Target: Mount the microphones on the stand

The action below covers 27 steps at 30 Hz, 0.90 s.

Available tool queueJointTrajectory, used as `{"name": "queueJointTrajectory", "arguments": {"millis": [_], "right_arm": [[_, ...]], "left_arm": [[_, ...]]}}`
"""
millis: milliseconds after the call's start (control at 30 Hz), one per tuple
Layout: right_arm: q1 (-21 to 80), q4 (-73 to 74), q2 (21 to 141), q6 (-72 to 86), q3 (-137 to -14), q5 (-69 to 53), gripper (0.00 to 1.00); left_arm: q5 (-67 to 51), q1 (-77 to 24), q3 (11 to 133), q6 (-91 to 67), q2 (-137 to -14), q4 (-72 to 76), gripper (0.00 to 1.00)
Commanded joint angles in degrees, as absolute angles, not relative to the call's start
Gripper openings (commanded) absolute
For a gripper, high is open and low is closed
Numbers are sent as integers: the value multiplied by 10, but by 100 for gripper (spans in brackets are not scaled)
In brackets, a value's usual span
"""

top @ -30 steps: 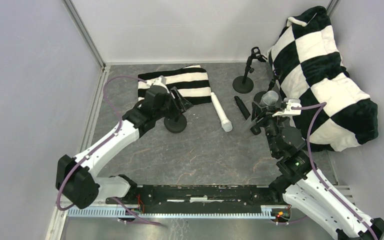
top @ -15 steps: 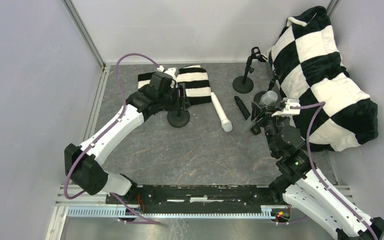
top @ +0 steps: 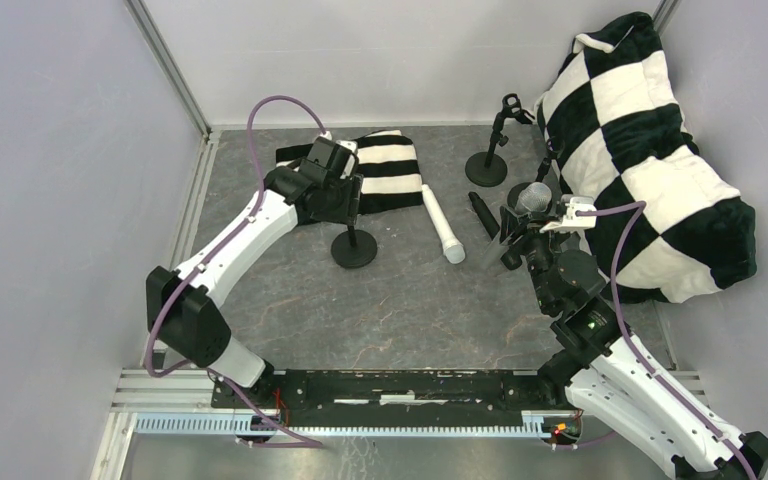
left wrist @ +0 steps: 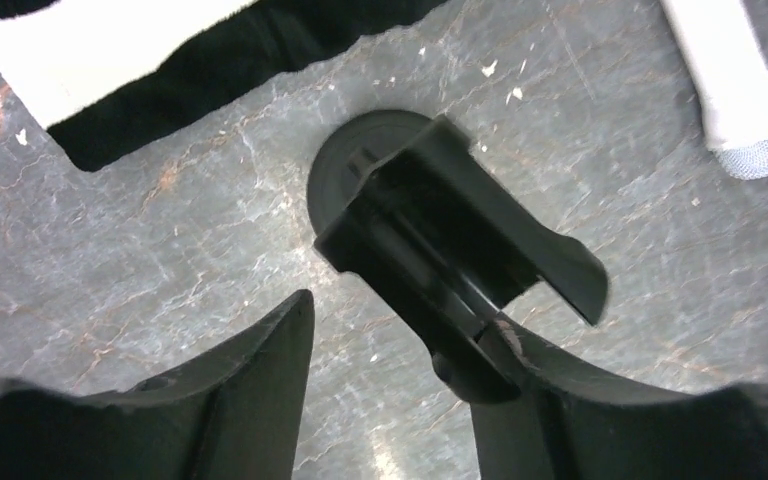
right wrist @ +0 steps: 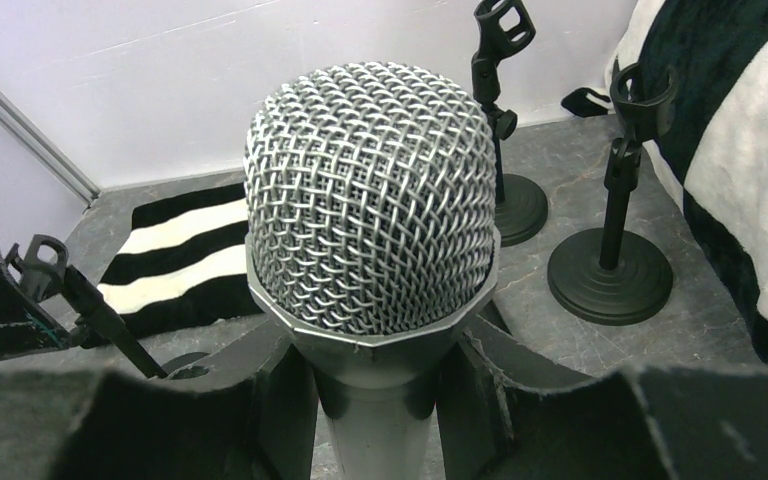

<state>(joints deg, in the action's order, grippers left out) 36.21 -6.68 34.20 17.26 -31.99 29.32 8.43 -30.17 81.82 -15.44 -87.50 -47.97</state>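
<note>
A silver-grey microphone (right wrist: pixel 370 200) stands upright in my right gripper (right wrist: pixel 375 400), which is shut on its handle; from above its mesh head (top: pixel 535 197) shows at centre right. A white microphone (top: pixel 442 225) and a black microphone (top: pixel 483 214) lie on the table between the arms. My left gripper (top: pixel 345 198) hovers over a black stand (top: pixel 353 248). In the left wrist view the stand's clip (left wrist: pixel 460 250) rests against the right finger (left wrist: pixel 580 400). The left finger (left wrist: pixel 250 390) stays clear of it, so the left gripper (left wrist: pixel 400 320) is open.
Two more black stands (right wrist: pixel 518 205) (right wrist: pixel 610 275) stand at the back right. A striped black-and-white cloth (top: pixel 385 170) lies behind the left gripper. A large checkered cushion (top: pixel 650 150) fills the right side. Grey walls enclose the table.
The left arm swung back from beside the stand to over it, and its jaws narrowed a little. The right arm kept still with the silver-grey microphone.
</note>
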Motion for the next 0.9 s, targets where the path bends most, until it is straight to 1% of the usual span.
{"name": "queueJointTrajectory", "arguments": {"millis": [0,67,133,200,367,433,500,633,867], "right_arm": [[359,-82,339,177,-332,288,0],[360,-81,339,175,-331,290,0],[360,-80,340,175,-331,290,0],[360,-80,339,175,-331,290,0],[360,-81,339,175,-330,288,0],[360,-80,340,175,-329,288,0],[360,-79,339,175,-330,287,0],[360,-77,338,173,-330,286,0],[360,-75,336,171,-329,280,0]], "left_arm": [[101,-296,842,-109,-886,-505,69],[85,-296,831,-109,-875,-484,79],[64,-296,808,-108,-857,-455,85],[52,-296,776,-107,-833,-420,88],[7,-296,662,-95,-753,-301,90],[3,-297,618,-92,-718,-247,95],[7,-296,588,-88,-694,-205,98],[12,-296,556,-77,-678,-160,96],[13,-296,493,-45,-663,-37,86]]}}
